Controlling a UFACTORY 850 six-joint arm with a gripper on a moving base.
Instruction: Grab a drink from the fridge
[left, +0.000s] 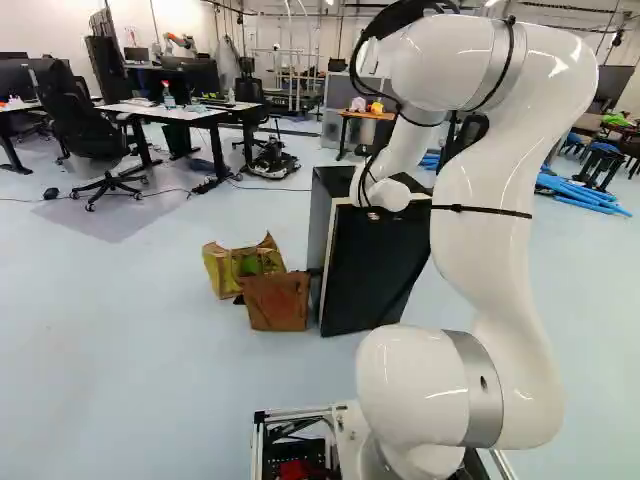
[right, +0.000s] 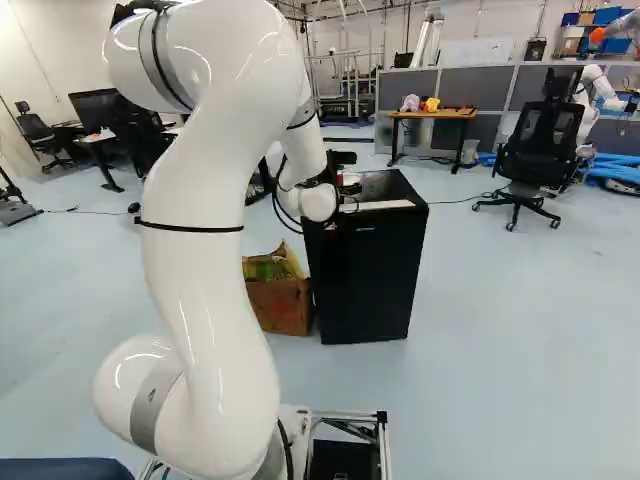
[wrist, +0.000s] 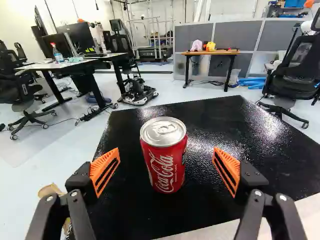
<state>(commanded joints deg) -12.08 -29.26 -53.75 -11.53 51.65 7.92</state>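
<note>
"Fingers first: how did they stand?"

"Spread wide, each orange pad (wrist: 105, 171) apart from the metal. The gripper (wrist: 166, 151) pinched nothing."

"And the drink?"

"Upright between those pads or just ahead of them, a red can (wrist: 165, 162) with a gap on either side. It stood on the black top (wrist: 130, 215) of the fridge (right: 365, 280), not inside it."

"How did you expect it to handle?"

"Its lid (wrist: 163, 130) looked sealed, so I took it for full: fairly heavy for its size, firm under a mild squeeze. The wall was thin, though, and could have dented under a hard one. Smooth paint meant slippery, worse if chilled and damp."

"Where would you have gripped it?"

"Round the middle of the straight wall, well below the narrowing shoulder, the pads level and opposite. The next move called for centring, perhaps a little more reach, then an even close. One pad landing early might have tipped it."

"Anything farther off?"

"Low beside the fridge sat an open carton (right: 285, 308). Well beyond were a wooden table (wrist: 215, 52) and grey partitions (wrist: 245, 34), neither in the way."
</note>
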